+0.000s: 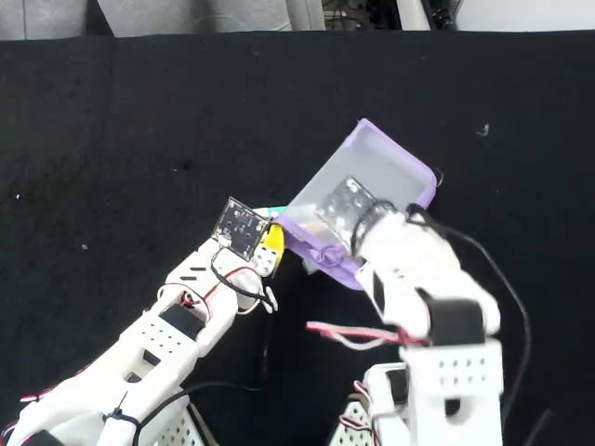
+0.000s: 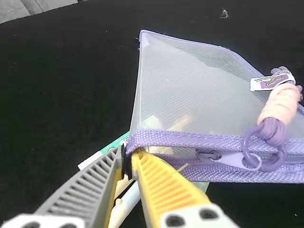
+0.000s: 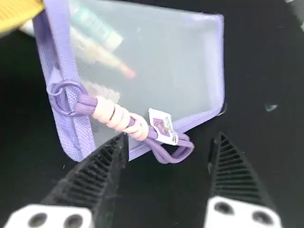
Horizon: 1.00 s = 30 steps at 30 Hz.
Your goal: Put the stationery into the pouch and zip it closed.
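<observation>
- The left claw (image 2: 128,156) is closed on one corner of the purple mesh pouch (image 2: 190,90), at the end of the zip band, with the pouch stretching away from its tips.
- The right claw (image 3: 171,140) is spread wide and holds nothing. The pouch lies just ahead of it on the black worktop (image 1: 112,130), and the coiled pull cord (image 3: 116,116) passes beneath its tips.
- Stationery (image 3: 102,52) shows through the mesh. A green-and-white piece (image 2: 102,154) pokes out beside the left claw's tips, and I cannot tell whether it is fully inside.
- The pouch looks light, thin and floppy. It would likely slide or buckle if the zip were pulled without that corner pinned.
- The mesh is a poor place to grip. The woven zip band is firmer.
- The ring (image 3: 66,92) and its cord are probably the best hold for the right claw. The cord is soft and may slip, so the claw should close near the bead-like coil.
</observation>
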Each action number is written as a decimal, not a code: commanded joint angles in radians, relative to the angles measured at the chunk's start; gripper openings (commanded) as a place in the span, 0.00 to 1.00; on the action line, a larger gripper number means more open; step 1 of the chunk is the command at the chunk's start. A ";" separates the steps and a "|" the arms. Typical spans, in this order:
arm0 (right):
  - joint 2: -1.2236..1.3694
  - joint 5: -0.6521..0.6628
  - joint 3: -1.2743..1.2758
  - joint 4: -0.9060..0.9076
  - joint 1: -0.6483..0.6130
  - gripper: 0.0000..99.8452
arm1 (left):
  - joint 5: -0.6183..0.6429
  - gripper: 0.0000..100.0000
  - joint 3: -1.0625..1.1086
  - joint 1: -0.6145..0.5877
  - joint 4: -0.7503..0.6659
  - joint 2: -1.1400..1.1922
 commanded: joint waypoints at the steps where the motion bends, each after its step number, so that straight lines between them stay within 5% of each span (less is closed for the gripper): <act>1: 0.156 0.103 -0.094 0.006 -0.014 0.26 | 0.008 0.03 -0.027 -0.010 -0.012 -0.002; 13: 0.334 0.278 -0.142 0.015 -0.041 0.26 | 0.006 0.03 -0.027 -0.007 -0.012 -0.002; 30: 0.559 0.284 -0.177 -0.172 -0.104 0.25 | 0.008 0.03 -0.025 -0.010 -0.009 -0.002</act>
